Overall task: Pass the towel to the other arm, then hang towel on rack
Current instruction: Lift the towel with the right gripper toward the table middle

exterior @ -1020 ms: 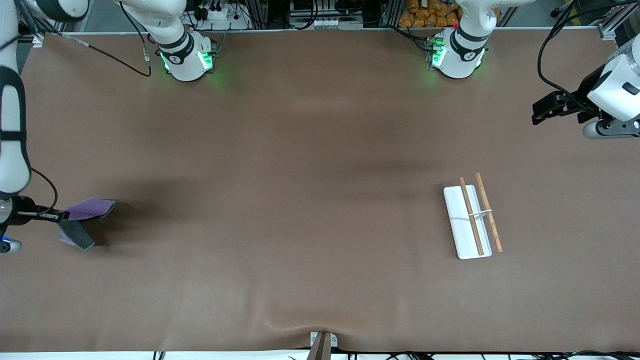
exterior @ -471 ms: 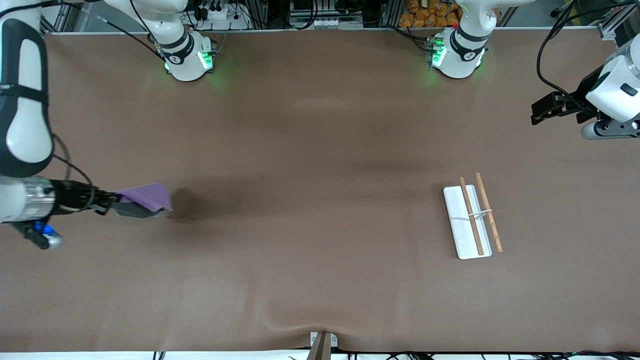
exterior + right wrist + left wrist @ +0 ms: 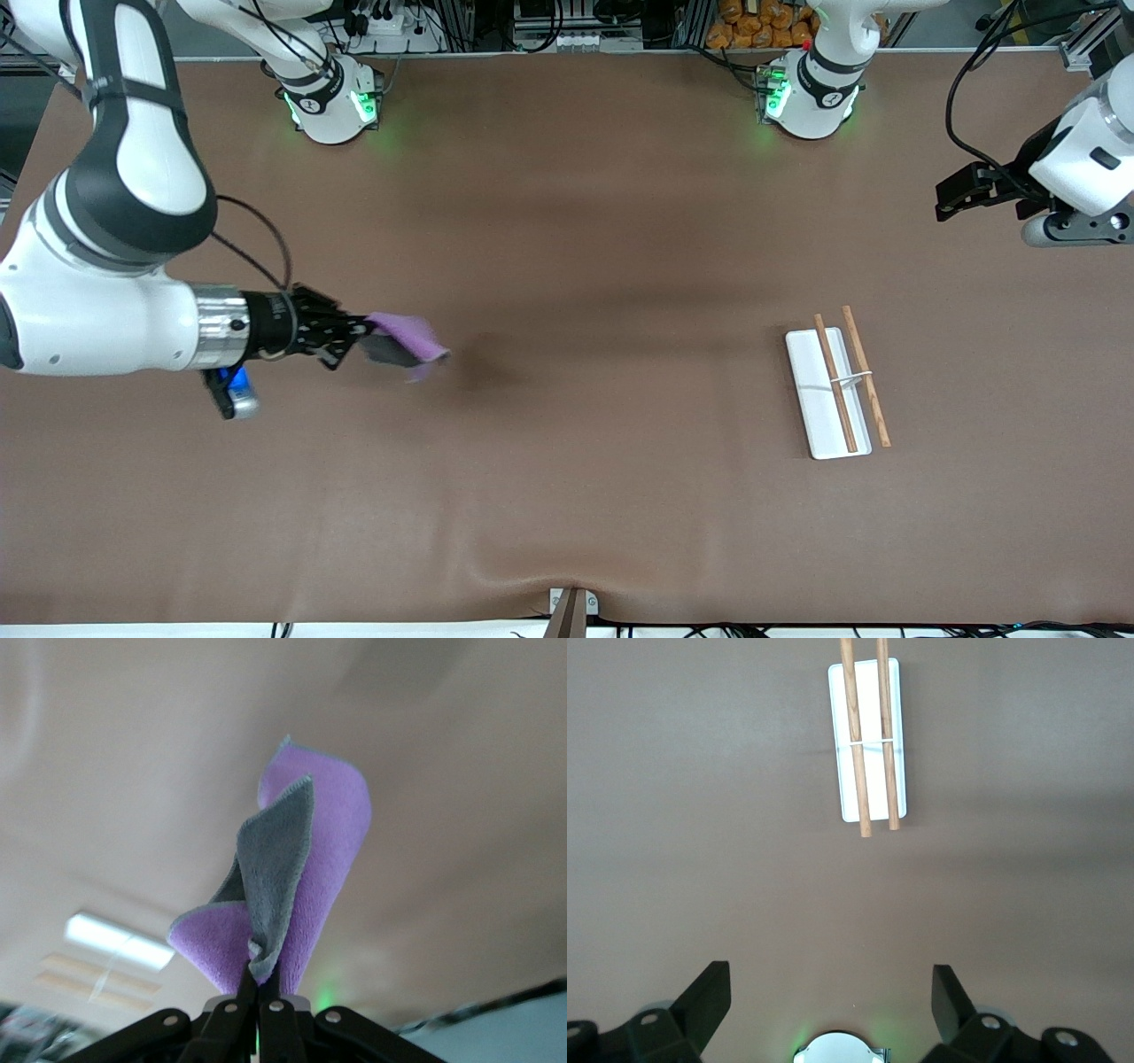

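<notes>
The towel [image 3: 403, 341], lilac with a grey underside, hangs in the air over the table toward the right arm's end. My right gripper [image 3: 359, 335] is shut on its edge, and the cloth [image 3: 297, 873] folds out past the pinched fingertips [image 3: 260, 979]. The rack [image 3: 835, 385], a white tray base carrying two brown rods with a white crossbar, lies on the table toward the left arm's end. It also shows in the left wrist view as the rack [image 3: 868, 740]. My left gripper [image 3: 952, 199] waits open and empty, high over the table's edge at the left arm's end.
Both arm bases [image 3: 332, 102] [image 3: 811, 97] stand along the table's edge farthest from the front camera. A small clamp [image 3: 571, 607] sits at the table's nearest edge. Brown table cover [image 3: 576, 266] spans the whole surface.
My right arm has swung the towel from the table's end toward the middle, in the direction of the left arm. The left gripper has barely shifted.
</notes>
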Controlling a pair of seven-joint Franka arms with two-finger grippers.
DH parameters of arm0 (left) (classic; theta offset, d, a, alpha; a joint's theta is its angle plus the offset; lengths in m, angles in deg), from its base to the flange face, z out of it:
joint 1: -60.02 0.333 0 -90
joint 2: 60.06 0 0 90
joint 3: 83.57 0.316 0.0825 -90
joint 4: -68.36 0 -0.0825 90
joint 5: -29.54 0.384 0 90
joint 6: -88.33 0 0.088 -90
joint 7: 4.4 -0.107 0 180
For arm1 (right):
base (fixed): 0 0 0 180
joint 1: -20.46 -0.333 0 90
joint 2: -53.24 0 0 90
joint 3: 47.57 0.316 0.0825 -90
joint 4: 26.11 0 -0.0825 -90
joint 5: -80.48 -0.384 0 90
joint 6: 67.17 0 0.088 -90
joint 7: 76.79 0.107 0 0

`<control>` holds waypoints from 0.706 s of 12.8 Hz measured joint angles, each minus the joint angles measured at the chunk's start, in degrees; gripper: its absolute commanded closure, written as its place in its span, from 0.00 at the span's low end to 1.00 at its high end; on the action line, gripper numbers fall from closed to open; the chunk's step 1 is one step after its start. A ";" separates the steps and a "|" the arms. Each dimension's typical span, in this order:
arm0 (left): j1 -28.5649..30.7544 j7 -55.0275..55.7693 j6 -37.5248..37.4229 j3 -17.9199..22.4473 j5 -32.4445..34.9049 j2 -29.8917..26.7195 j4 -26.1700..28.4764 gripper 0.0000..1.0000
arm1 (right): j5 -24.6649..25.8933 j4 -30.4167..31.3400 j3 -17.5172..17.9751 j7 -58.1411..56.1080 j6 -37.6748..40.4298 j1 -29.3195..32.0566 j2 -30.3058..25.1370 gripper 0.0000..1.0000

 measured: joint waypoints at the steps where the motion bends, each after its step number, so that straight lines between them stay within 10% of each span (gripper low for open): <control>1: -0.09 0.62 0.46 -0.31 -0.09 0.02 0.00 0.00 | -3.30 -0.41 -0.01 3.43 -1.43 -0.97 -0.01 1.00; 9: -1.32 14.64 3.05 -0.75 -10.73 7.64 -3.15 0.00 | -14.94 -1.11 0.27 27.59 -34.58 -19.31 -0.29 1.00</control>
